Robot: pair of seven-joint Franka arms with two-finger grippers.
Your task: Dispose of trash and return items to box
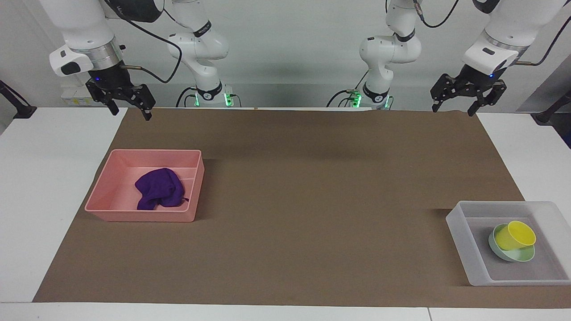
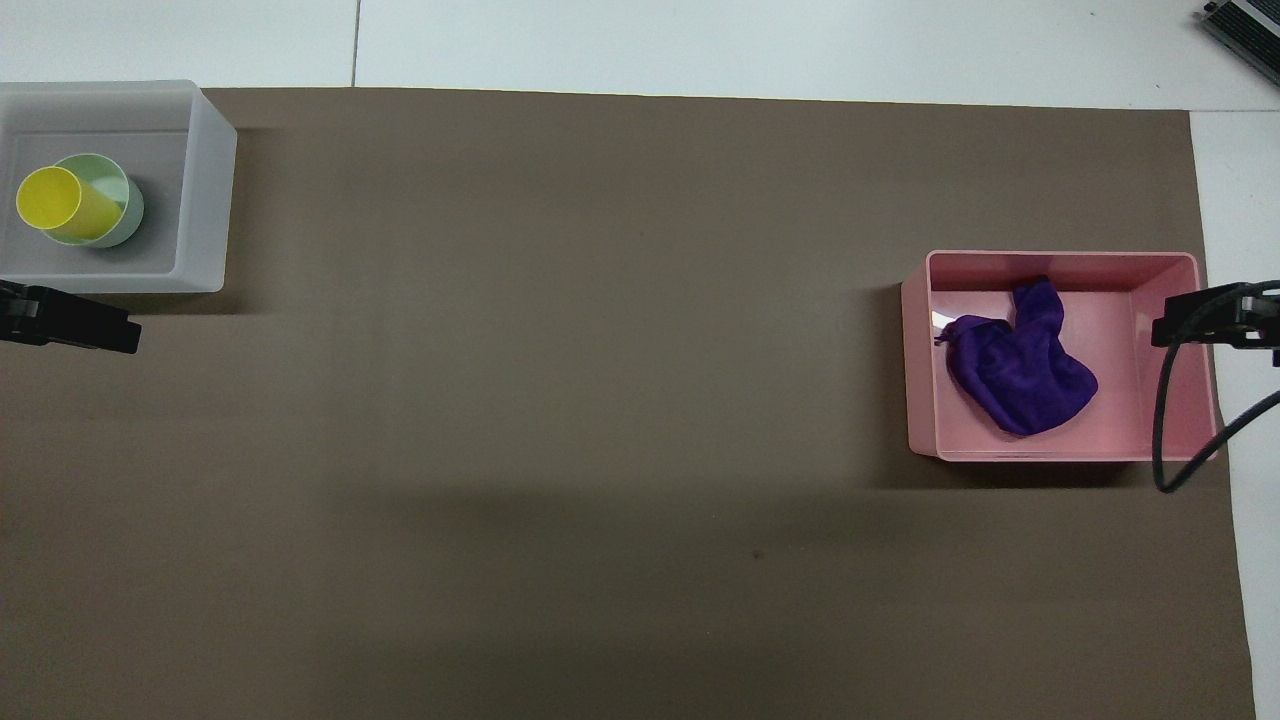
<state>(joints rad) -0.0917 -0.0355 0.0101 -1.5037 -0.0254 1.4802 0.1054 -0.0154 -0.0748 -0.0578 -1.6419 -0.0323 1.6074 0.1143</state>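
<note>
Fingers apart and empty on both the left gripper (image 1: 468,105) and right gripper (image 1: 130,109), raised over the desk's two sides. Purple rag (image 1: 159,188) in pink tray (image 1: 103,194): soft, light, pinch a raised fold. Yellow cup (image 1: 515,236) in green bowl (image 1: 523,256), in frosted box (image 1: 459,234): light, stiff, likely slippery; take by the rim.

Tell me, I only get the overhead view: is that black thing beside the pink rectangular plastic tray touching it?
Observer: No. That is the right gripper; it hangs in the air above the pink rectangular plastic tray, touching nothing.
Operator: Is it holding anything?
Observer: No, its jaws stand open and empty.
Operator: And the black thing at the other edge of my view?
Observer: The left gripper, likewise raised off the table, jaws open and empty, clear of the frosted-white rectangular plastic tray.
</note>
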